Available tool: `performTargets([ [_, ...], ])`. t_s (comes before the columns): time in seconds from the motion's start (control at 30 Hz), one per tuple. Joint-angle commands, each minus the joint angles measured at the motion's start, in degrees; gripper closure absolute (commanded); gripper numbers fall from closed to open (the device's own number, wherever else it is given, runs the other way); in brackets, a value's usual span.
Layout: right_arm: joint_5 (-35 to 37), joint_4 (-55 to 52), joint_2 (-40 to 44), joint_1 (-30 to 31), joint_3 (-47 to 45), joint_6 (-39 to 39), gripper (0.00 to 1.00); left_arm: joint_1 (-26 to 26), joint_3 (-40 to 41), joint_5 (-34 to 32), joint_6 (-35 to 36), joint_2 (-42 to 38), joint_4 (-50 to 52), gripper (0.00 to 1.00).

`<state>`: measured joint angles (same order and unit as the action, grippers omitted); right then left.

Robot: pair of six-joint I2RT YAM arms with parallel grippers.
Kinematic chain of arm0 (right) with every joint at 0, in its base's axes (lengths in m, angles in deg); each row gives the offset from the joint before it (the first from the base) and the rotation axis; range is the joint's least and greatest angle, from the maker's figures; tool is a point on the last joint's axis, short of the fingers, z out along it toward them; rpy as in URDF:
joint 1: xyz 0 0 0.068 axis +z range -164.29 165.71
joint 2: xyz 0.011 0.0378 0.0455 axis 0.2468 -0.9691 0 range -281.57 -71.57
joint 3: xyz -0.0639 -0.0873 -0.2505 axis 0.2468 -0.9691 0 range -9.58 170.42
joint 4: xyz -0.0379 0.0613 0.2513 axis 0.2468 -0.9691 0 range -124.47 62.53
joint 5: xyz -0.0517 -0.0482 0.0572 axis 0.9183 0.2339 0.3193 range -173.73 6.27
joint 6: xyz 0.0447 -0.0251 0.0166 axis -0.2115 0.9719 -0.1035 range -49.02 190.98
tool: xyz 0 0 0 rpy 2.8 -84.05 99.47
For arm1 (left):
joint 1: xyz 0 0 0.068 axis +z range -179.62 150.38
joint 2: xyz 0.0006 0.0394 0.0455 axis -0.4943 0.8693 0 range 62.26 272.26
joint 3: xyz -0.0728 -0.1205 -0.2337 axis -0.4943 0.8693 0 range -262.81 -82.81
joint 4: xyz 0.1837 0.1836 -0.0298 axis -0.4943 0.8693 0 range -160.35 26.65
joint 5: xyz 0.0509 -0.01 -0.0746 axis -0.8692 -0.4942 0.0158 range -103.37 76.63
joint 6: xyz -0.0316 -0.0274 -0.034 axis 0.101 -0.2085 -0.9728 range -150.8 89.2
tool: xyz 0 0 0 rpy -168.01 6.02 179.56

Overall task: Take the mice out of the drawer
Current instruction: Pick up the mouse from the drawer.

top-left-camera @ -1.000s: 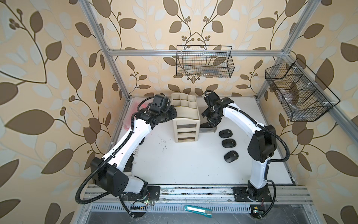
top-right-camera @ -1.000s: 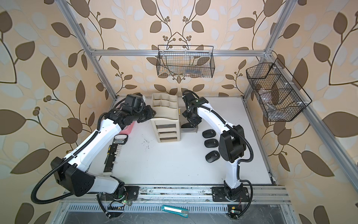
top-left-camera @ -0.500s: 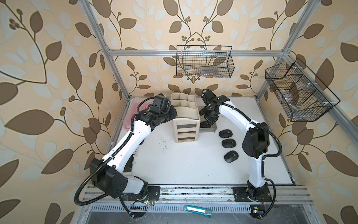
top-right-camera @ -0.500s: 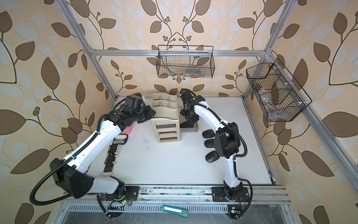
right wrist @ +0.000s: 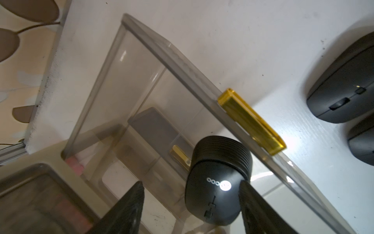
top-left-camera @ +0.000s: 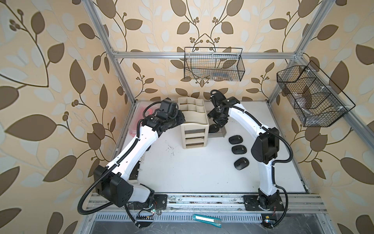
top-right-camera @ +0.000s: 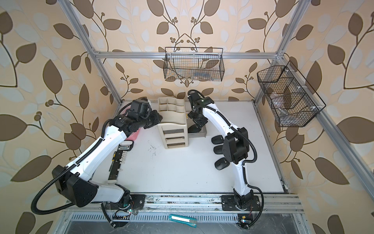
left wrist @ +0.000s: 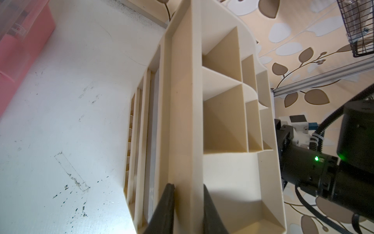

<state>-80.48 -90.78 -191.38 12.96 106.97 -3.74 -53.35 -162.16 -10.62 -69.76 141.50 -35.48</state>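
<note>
- My right end effector (right wrist: 191,183) stands wide over the drawer (right wrist: 141,52), astride a black mouse (right wrist: 217,182) lying inside by the drawer's front wall, not gripped.
- It looks light, rigid and slick-shelled, so I'd pinch its flanks mid-body.
- My left end effector (left wrist: 187,186) clamps narrow on the organizer (left wrist: 182,101) wall beside the drawer.

Found wide bare table (top-left-camera: 192,178) in front of the organizer (top-left-camera: 193,119), free to pass over. Saw the pulled-out drawer (right wrist: 162,45) fenced by its clear walls and yellow handle (right wrist: 252,121), reachable only from above, with spare floor beside the black mouse (right wrist: 216,182) inside. Noted a row of three mice (top-left-camera: 238,150) crowding the table just beyond it.
</note>
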Motion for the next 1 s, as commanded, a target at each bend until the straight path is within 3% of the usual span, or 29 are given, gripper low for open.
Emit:
performTargets([
  [0.0,-2.90,-0.15,2.89,-0.12,-5.01,-1.53,0.25,-0.97,0.80,2.40,-1.73,-0.14,-0.99,0.80],
  [0.33,-3.32,0.47,-1.82,-0.22,-4.65,-1.71,0.24,-0.98,1.10,2.68,-1.94,-0.06,-0.59,0.80],
  [0.8,-0.21,-2.84,-7.54,0.18,3.09,-0.91,0.25,-0.97,1.01,2.54,-0.92,0.01,-0.64,0.80],
  [0.97,-0.78,-1.88,-7.63,0.20,2.18,-0.58,0.30,-0.97,1.40,2.60,-1.24,-0.07,-1.50,0.80],
])
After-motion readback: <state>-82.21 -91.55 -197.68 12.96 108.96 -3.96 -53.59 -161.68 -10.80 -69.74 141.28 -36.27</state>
